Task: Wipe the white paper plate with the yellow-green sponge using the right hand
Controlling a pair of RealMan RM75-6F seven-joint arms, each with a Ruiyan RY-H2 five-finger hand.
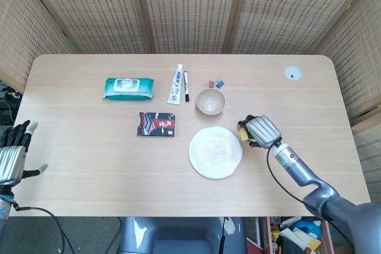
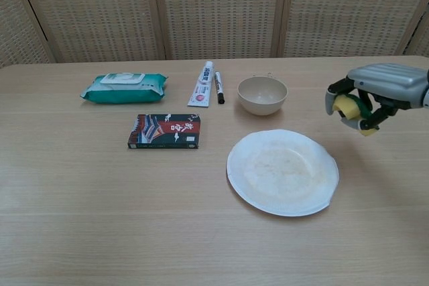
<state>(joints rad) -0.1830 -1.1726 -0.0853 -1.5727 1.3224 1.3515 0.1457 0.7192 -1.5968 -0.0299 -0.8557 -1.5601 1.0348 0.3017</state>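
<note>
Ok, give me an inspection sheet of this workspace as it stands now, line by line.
Surface: light wooden table, white round grommet near its far right corner.
Job's things: white paper plate flat and bare, faintly stained; yellow-green sponge held off the plate, to its right.
Clutter: beige bowl, teal wet-wipes pack, white tube, black marker, dark printed packet, small coloured clips.
Hands: right hand grips the sponge above the table; left hand off the table's left edge, holding nothing, fingers apart.
Cables: black cable below the left hand.
Surroundings: woven rattan screens behind.
</note>
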